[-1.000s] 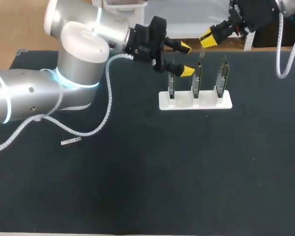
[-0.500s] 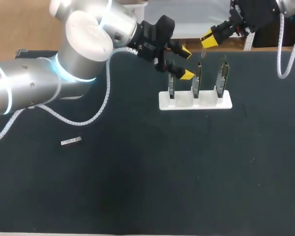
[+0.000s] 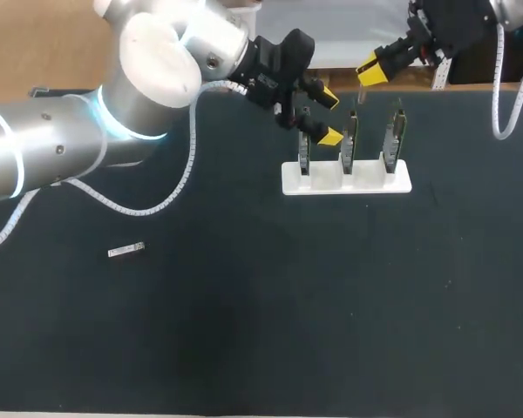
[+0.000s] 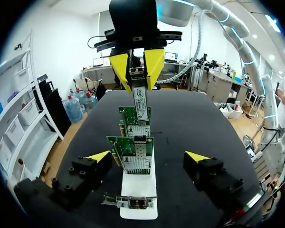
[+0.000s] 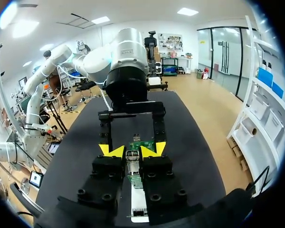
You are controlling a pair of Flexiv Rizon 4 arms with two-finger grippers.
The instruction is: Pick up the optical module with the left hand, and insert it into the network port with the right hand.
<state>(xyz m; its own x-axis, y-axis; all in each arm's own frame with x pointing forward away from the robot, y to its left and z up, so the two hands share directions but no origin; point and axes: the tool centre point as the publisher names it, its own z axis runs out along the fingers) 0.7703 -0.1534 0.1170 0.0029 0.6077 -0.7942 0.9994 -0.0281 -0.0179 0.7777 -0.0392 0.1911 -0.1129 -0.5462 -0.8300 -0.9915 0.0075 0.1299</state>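
A white stand (image 3: 366,178) holds three upright green network cards (image 3: 349,139) in a row. My right gripper (image 3: 372,70) hangs above the middle card, shut on a slim silver optical module (image 3: 358,94) that points down. In the right wrist view the module (image 5: 132,160) sits between the yellow tips of the right gripper (image 5: 132,150), over the cards (image 5: 141,144). My left gripper (image 3: 329,114) stands open beside the left card. In its wrist view the left gripper (image 4: 148,156) flanks the nearest card (image 4: 131,154) without touching, and the held module (image 4: 140,102) shows ahead.
A second small silver module (image 3: 126,251) lies on the dark table at the left, away from both arms. My left arm's white cable (image 3: 187,187) loops down over the table near the stand's left side.
My left arm has swung upward and its open gripper has shifted slightly lower by the left card. The right gripper and its module have stayed put.
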